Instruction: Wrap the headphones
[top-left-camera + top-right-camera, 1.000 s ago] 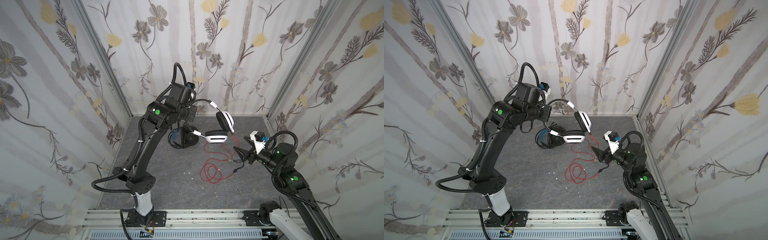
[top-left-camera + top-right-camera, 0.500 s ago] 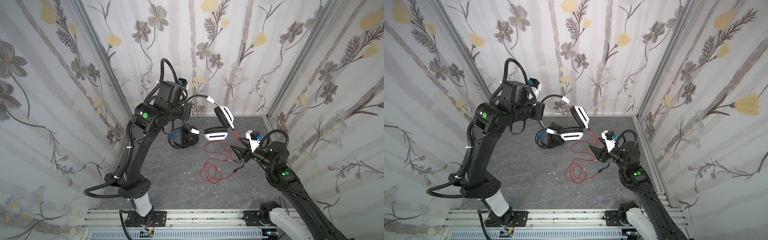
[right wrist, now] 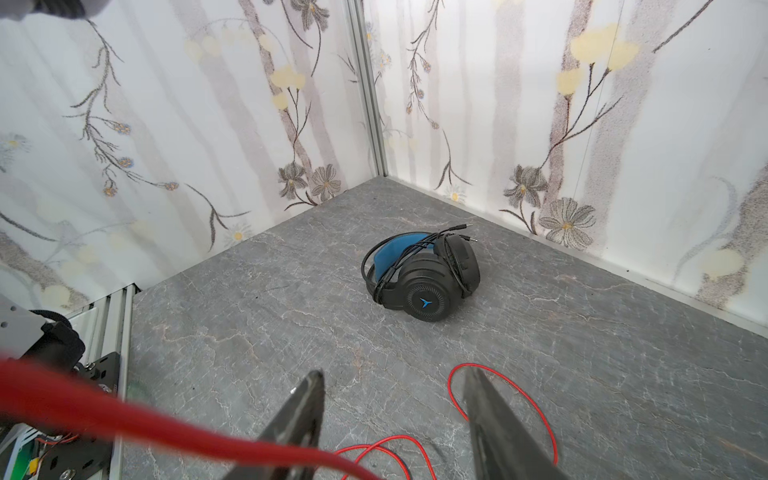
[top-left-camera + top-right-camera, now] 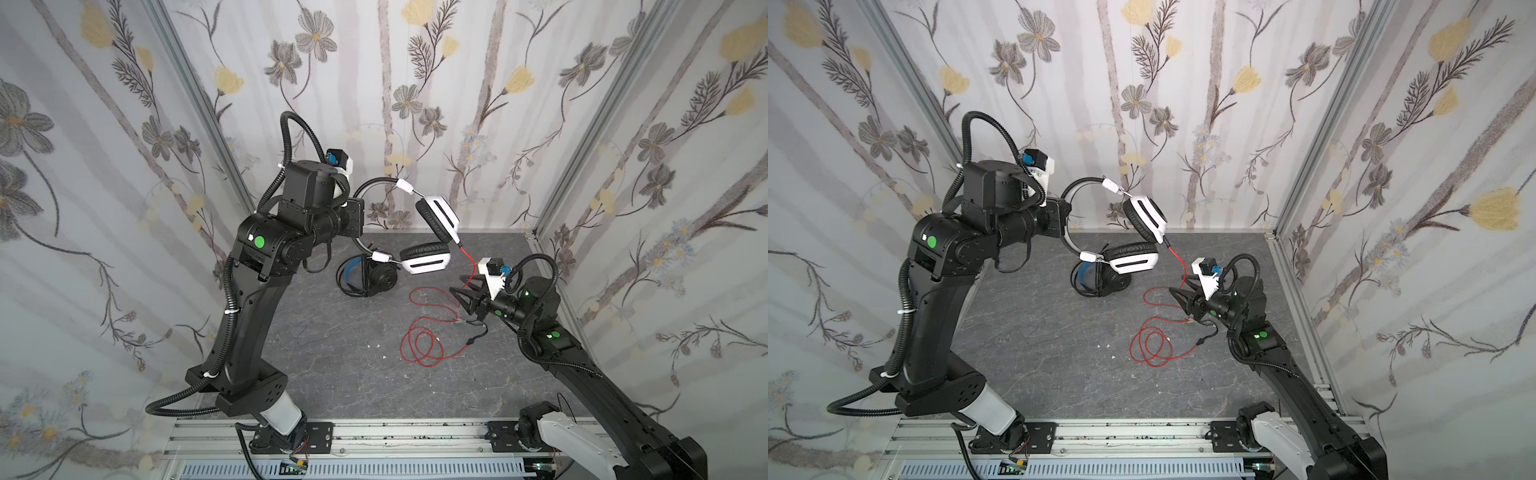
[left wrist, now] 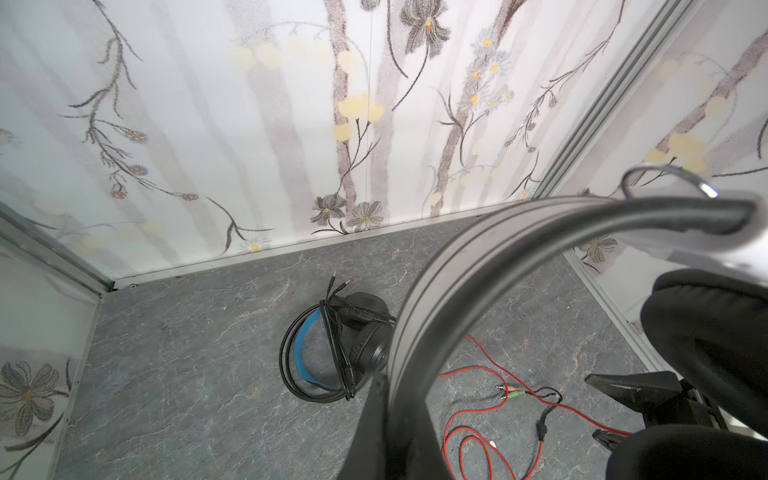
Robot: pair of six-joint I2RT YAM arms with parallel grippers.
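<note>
Black headphones (image 4: 370, 278) ahead of right pincer (image 3: 392, 376), cable already wound, lying on table (image 4: 332, 353). White headphones (image 4: 428, 257) aloft, headband clamped in left pincer (image 5: 390, 407). Red cable (image 4: 419, 345) loose below right pincer, jaws part-open, apparently gripping nothing. Winding still to do.

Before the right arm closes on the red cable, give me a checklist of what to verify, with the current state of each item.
1. Left gripper shut on the headband of the white headphones, holding them off the table: ok.
2. Right gripper jaws apart, ready to take the cable: ok.
3. Red cable lying between the right jaws: cannot tell; it passes close by, blurred in the right wrist view.
4. Red cable wound on the white headphones: not ok; loose loops lie on the table.
5. Black headphones out of the way, own cable wound around them: ok.
</note>
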